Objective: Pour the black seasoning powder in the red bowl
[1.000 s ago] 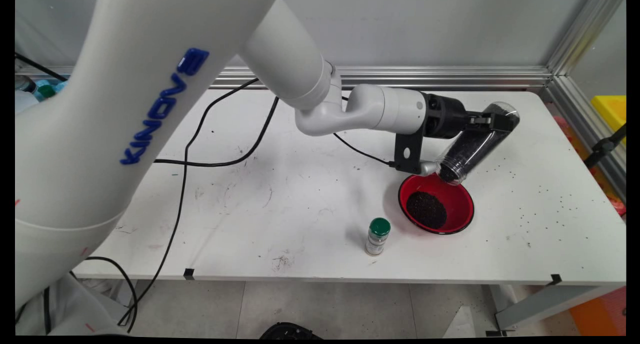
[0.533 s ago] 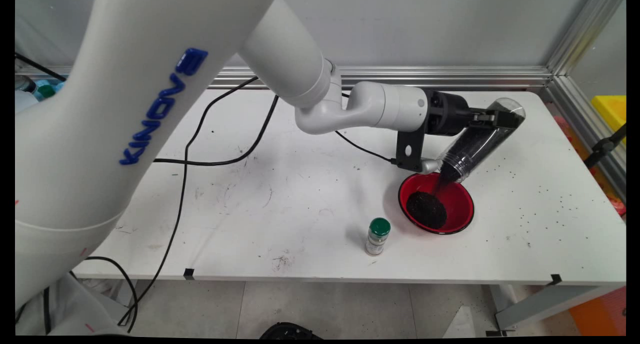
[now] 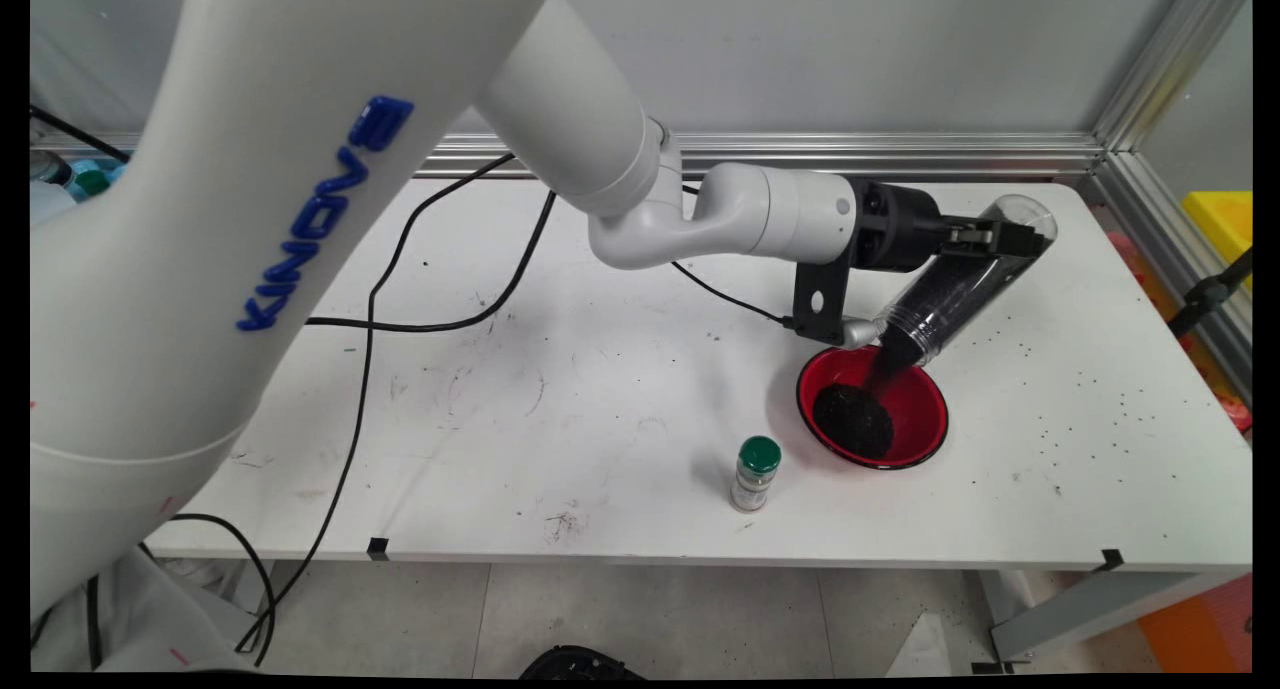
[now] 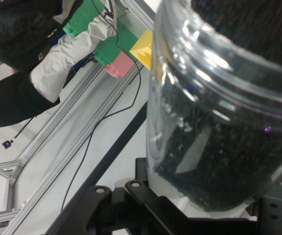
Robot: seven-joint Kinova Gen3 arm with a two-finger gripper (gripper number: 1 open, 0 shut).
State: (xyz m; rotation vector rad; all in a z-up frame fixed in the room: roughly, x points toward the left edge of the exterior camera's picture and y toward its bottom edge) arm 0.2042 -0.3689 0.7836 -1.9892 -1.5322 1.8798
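Observation:
My gripper (image 3: 985, 239) is shut on a clear plastic jar (image 3: 955, 287) of black grains, held tilted with its mouth down and to the left. From the mouth a thin stream of grains falls into the red bowl (image 3: 925, 424) below, which holds a dark heap (image 3: 852, 419). In the hand view the jar (image 4: 219, 107) fills roughly the right half of the picture, dark grains pressed against its clear wall, with the gripper's black linkage at the bottom edge.
A small bottle with a green cap (image 3: 755, 474) stands left of the bowl near the front edge. Black cables (image 3: 440, 324) trail over the table's left half. Loose grains (image 3: 1110, 399) are scattered at the right. An aluminium rail (image 3: 900, 154) runs along the back.
The jar has tipped a little steeper and shifted slightly right. Grains that stayed inside one second ago now pour out, and the heap in the bowl has grown.

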